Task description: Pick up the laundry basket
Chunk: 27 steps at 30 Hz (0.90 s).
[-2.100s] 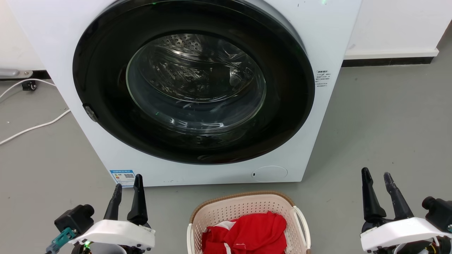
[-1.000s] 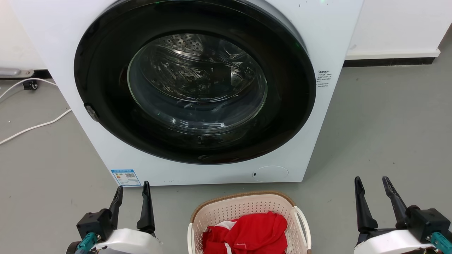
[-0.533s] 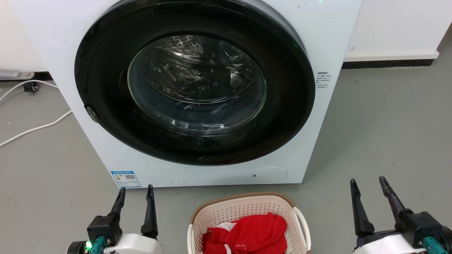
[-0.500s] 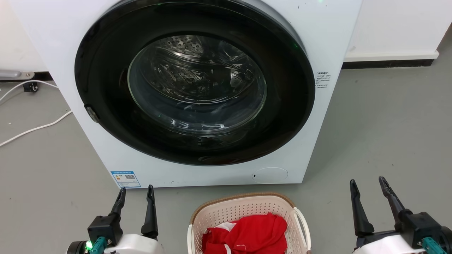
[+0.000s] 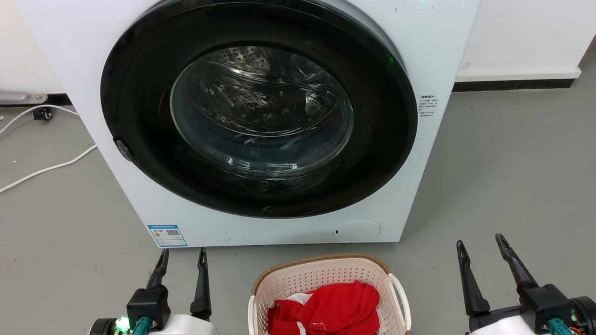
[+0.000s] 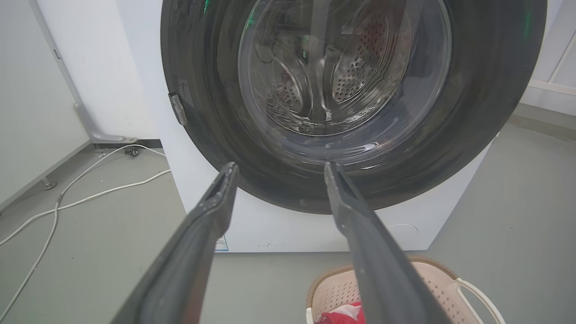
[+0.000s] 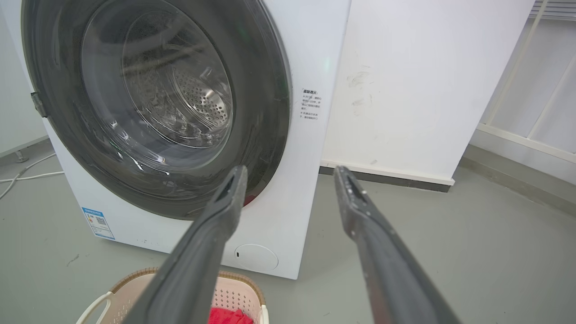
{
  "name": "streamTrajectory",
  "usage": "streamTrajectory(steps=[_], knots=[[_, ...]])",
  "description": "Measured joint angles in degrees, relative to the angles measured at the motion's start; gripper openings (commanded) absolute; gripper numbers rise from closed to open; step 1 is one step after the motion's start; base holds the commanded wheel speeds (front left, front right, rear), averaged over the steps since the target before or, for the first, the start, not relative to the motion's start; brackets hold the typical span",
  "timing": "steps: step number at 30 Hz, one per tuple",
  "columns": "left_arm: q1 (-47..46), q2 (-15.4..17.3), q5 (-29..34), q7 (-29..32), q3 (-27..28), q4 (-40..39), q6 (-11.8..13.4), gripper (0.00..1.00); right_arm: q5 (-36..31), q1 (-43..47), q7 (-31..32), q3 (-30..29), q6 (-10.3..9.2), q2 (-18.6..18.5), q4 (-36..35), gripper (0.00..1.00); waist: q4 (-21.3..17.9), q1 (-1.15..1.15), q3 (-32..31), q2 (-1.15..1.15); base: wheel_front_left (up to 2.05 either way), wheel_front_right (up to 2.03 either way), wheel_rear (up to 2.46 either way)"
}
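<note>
1. The laundry basket (image 5: 321,275) stands on the floor (image 5: 512,163) just before the washing machine (image 5: 442,46), with a red garment (image 5: 326,307) inside.
2. The left gripper (image 5: 183,251) and right gripper (image 5: 479,240) flank it, fingers spread and empty, neither touching it.
3. If one side arrives first, the light basket could slide or tip and spill the garment.
4. A finger that misses the white loop handle (image 5: 404,298) may slip off the perforated wall, and reaching too far forward could strike the machine.
</note>
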Motion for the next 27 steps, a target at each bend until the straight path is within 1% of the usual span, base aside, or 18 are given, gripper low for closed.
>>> streamTrajectory(steps=[16,23,27], knots=[[0.1,0.0,-0.3,-0.1,0.2,0.4,0.2,1.00,0.8,0.0,0.0,-0.3,0.00,0.0,0.1,1.00,0.1,0.00,0.1,0.00,0.00,0.00,0.00],[-0.9,0.0,-0.4,-0.1,-2.3,2.4,-0.4,1.00,1.9,-0.2,0.0,-0.7,0.00,0.0,2.0,1.00,0.0,0.00,0.8,0.00,0.00,0.00,0.00],[-2.1,0.0,-1.1,-0.1,-3.6,5.8,-0.7,1.00,1.9,-1.4,0.0,-0.5,0.00,0.0,4.2,1.00,-0.4,0.00,1.7,0.00,0.00,0.00,0.00]])
